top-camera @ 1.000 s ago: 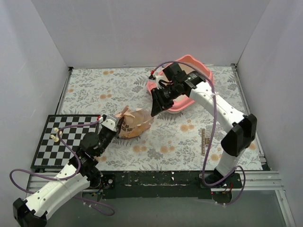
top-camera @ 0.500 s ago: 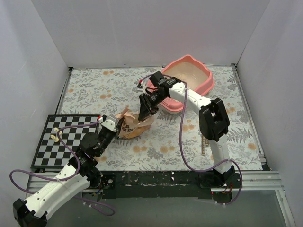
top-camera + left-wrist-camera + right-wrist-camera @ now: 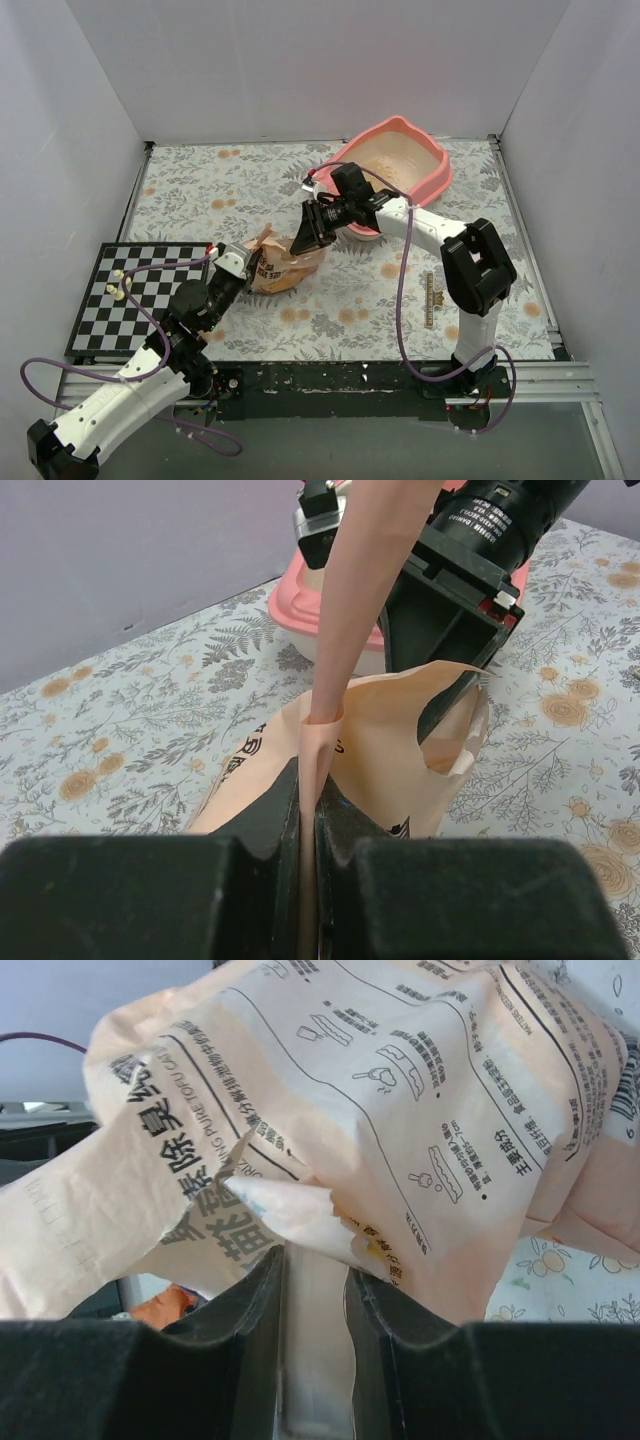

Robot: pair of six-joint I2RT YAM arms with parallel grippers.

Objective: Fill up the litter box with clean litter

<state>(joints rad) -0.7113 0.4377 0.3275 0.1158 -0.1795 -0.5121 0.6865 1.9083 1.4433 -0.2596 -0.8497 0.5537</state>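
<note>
Left jaws pinch the peach bag [image 3: 288, 268] and right jaws hold a pale scoop; the litter box [image 3: 443, 172] sits just beyond the right jaws, well apart from the left.

Chinese print, including "除臭", on the bag [image 3: 420, 1100]

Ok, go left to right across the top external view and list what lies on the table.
checkerboard → printed bag → litter box
</note>
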